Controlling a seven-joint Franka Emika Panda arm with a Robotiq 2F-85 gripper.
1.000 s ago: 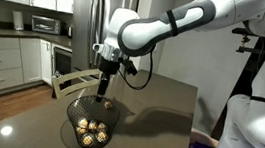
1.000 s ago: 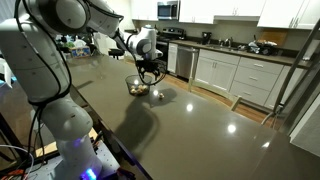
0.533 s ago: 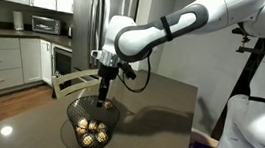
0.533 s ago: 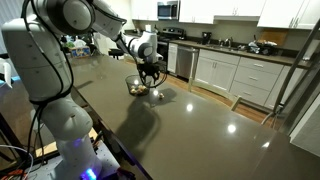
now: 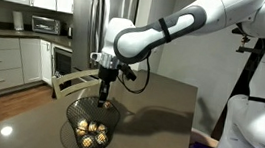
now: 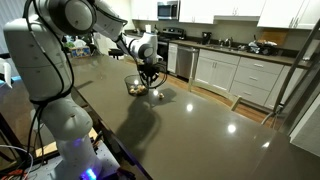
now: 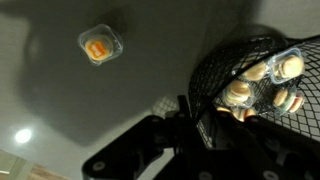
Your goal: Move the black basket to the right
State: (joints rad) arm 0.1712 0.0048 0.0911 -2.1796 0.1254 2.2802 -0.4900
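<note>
Worktop (image 5: pixel 160 97), dark grey and glossy, fills the lower part of both exterior views (image 6: pixel 180 120), with white kitchen cabinets behind it. The white arm (image 5: pixel 168 28) reaches across it and bends straight down over the basket (image 5: pixel 91 122). The basket, a round bowl of black wire mesh, is on the worktop close to its edge in an exterior view, and far down the surface beside the arm in an exterior view (image 6: pixel 139 85); whether its base touches the top I cannot tell. The gripper (image 5: pixel 102 99) points down at the basket's rim, its fingers drawn close together on the wire, closing on it but not yet gripping it; the wrist view shows the mesh (image 7: pixel 245 70) right against the dark fingers. Small burger-shaped sweets (image 5: pixel 91 130) lie heaped in the basket's bottom, seen through the mesh (image 7: pixel 240 92). A small clear tub (image 7: pixel 100 45) with something orange inside sits on the worktop, well apart from the basket.
</note>
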